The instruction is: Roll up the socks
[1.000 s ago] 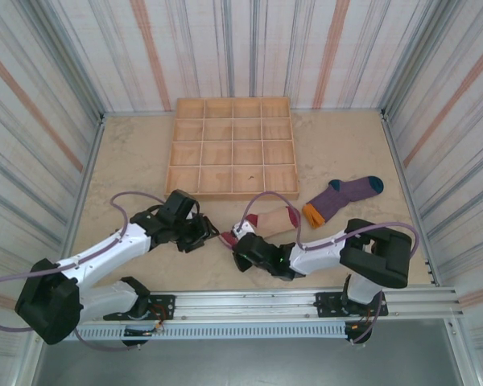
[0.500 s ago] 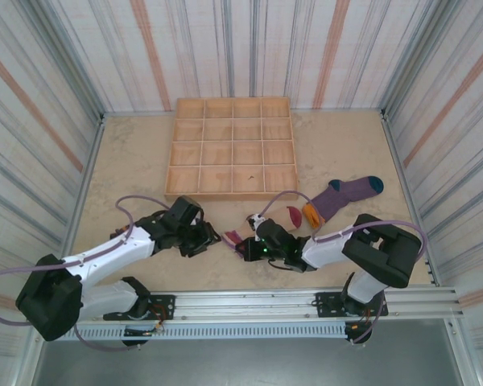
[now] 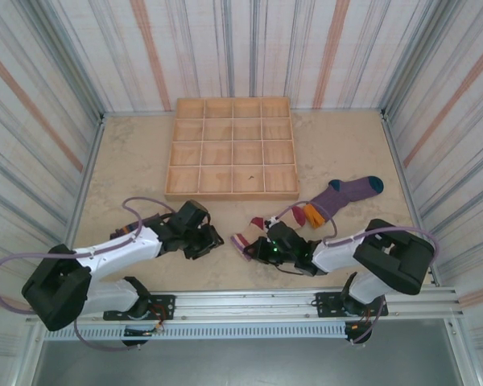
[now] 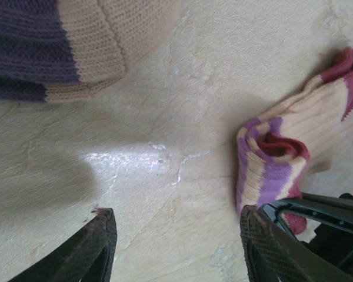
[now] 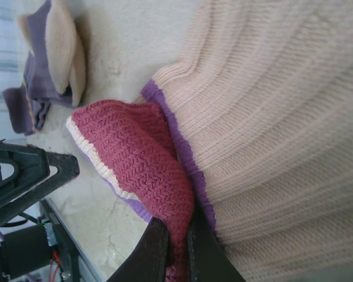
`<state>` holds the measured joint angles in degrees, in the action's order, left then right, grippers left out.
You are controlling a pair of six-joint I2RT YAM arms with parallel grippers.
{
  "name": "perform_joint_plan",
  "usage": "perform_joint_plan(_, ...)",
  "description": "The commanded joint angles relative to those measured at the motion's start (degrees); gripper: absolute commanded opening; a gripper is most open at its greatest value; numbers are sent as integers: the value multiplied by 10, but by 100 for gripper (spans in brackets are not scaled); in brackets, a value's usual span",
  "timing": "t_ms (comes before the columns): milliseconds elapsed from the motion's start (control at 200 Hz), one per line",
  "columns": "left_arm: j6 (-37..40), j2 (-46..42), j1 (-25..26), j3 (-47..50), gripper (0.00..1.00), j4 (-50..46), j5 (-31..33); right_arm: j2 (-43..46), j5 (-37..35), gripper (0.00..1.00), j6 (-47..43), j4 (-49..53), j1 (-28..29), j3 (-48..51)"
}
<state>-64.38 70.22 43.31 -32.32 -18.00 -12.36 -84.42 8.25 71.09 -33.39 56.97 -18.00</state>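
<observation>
R gripper [image 5: 175, 218] nearly closed, pinching the striped cuff end of cream sock [image 5: 270, 117]. That sock lies bunched on table [image 3: 129, 161] near front edge, approx centre, maroon toe twd purple sock [image 3: 342, 195] w/ teal toe, which lies flat close by, off the front R corner of tray [image 3: 233, 194]. L gripper [image 4: 179, 230] part open, nothing in it, low over bare table btw dark purple sock [image 4: 47, 47] w/ tan toe and the cream sock's cuff
</observation>
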Motion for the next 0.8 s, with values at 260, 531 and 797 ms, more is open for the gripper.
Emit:
perform_joint_plan(260, 9, 40, 40, -34, 59, 67, 40, 78, -59, 0, 144, 176, -8, 54)
perform_joint_plan(531, 37, 107, 81, -61, 58, 150, 55, 72, -48, 0, 169, 167, -15, 82)
perform_joint_plan(797, 22, 164, 117, -80, 52, 203, 69, 75, -45, 0, 170, 178, -19, 85)
